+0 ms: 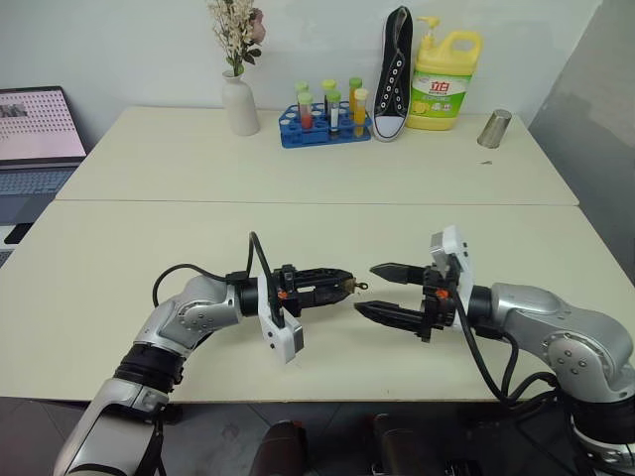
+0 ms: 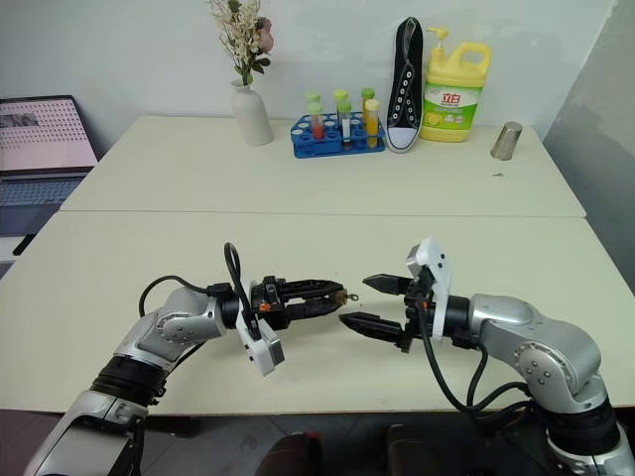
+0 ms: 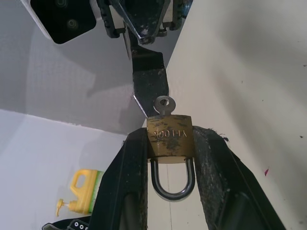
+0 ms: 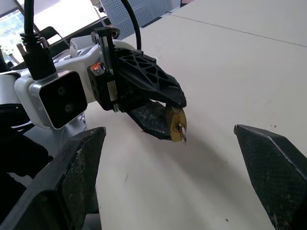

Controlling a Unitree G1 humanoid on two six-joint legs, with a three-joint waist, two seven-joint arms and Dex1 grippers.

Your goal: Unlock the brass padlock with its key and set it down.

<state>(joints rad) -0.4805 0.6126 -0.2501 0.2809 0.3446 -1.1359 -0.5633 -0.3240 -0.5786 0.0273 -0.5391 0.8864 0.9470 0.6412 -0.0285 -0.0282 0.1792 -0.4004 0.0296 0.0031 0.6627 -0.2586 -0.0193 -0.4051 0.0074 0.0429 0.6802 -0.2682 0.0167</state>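
Left end effector (image 1: 342,285) is clamped on the brass padlock (image 3: 169,142), the lock's body pinched between its two black fingers (image 3: 125,191) with the silvery shackle loop pointing back toward the wrist and the key (image 3: 164,105) sticking out of the far end, past the fingertips. It holds the lock up above the table (image 1: 298,169), pointing across toward the other arm. Right end effector (image 1: 382,290) faces it with its jaws spread wide and nothing between them, its tips just beside the key's head but apart from it.

Judging by this, the step in hand is the approach to the key: the lock is already presented, and the key is not yet gripped. The next move calls for the right end effector to come in until the key's small round head sits between its fingertips, close on it, then twist the wrist to turn the key while the left one keeps the body from rotating. The key is tiny against those broad fingers, so alignment has to be close; a glancing touch could push the lock askew in its grip. The shackle looks seated in the body, so I take the lock to be locked as yet.
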